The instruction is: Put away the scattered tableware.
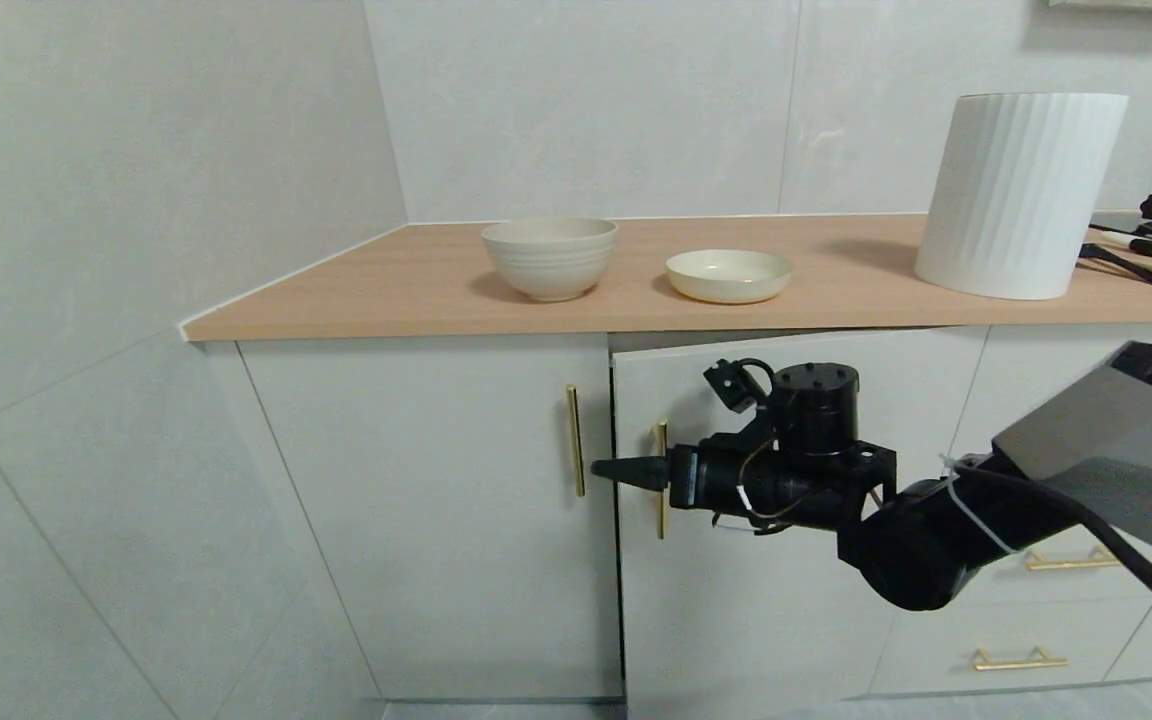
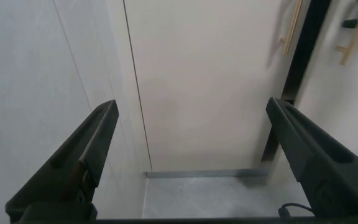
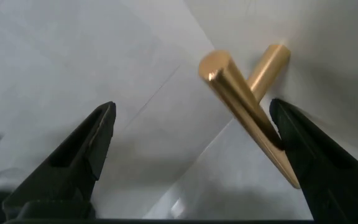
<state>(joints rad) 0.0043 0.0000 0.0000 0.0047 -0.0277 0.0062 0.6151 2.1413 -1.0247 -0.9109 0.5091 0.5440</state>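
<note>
A cream ribbed bowl (image 1: 549,257) and a shallow cream dish (image 1: 728,275) stand apart on the wooden countertop (image 1: 396,290). Below them, my right gripper (image 1: 608,468) is level with the gold handle (image 1: 660,445) of the right cabinet door (image 1: 736,620), which stands slightly ajar. In the right wrist view that gold handle (image 3: 247,106) lies between the spread fingers of the right gripper (image 3: 191,137), close to one finger (image 3: 303,149). My left gripper (image 2: 191,143) is open and holds nothing, low down facing the left cabinet door (image 2: 204,87) and the floor.
A tall white ribbed container (image 1: 1021,190) stands on the counter's right part, with utensils (image 1: 1151,255) beyond it. The left cabinet door (image 1: 436,520) is shut and has its own gold handle (image 1: 575,440). Drawers with gold pulls (image 1: 1021,660) sit at lower right. Tiled walls close the left side.
</note>
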